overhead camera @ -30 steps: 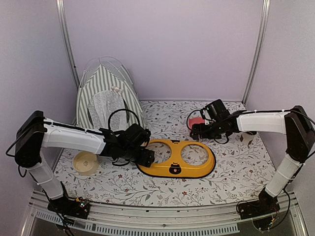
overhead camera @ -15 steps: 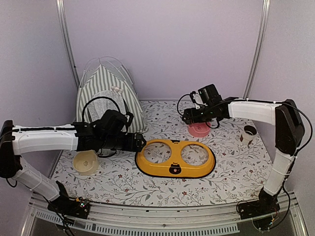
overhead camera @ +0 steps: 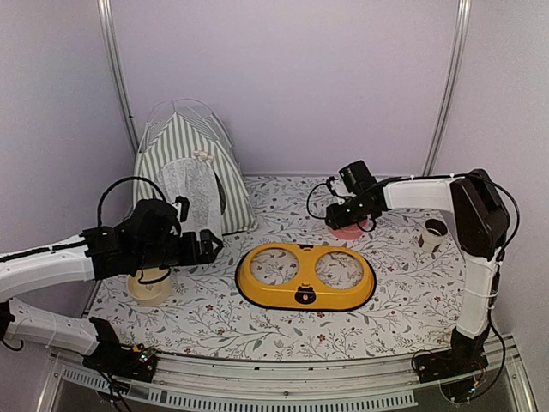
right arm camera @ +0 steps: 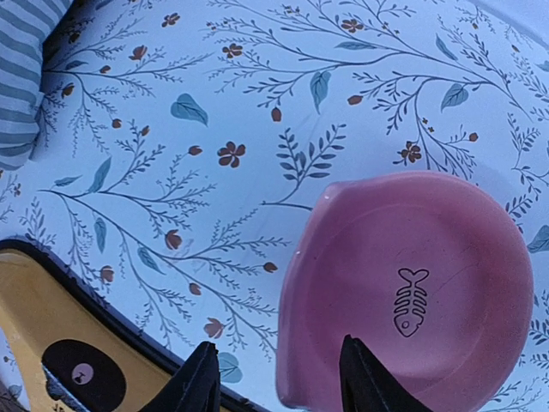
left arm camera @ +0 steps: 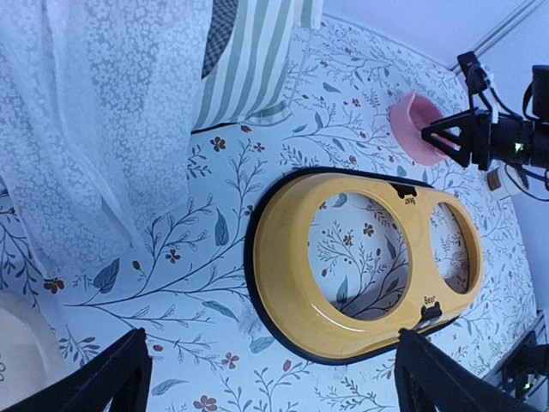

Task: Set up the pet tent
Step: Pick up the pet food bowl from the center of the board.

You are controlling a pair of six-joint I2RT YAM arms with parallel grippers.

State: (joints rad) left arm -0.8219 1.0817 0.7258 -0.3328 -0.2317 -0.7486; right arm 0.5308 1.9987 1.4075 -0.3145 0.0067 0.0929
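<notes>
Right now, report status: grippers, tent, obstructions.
Left gripper open, empty, beside pet tent. Right gripper closing, straddling pink bowl rim. Tent standing, back left. Yellow feeder mid-table, apart from tent.

Bare floral mat [overhead camera: 257, 330] in front of the yellow feeder frame [overhead camera: 304, 279], and a strip between it and the pet tent [overhead camera: 184, 172], lie open. A cream bowl [overhead camera: 150, 286] obstructs the left side; a pink bowl [overhead camera: 352, 231] and a cup [overhead camera: 433, 233], the right rear.
</notes>
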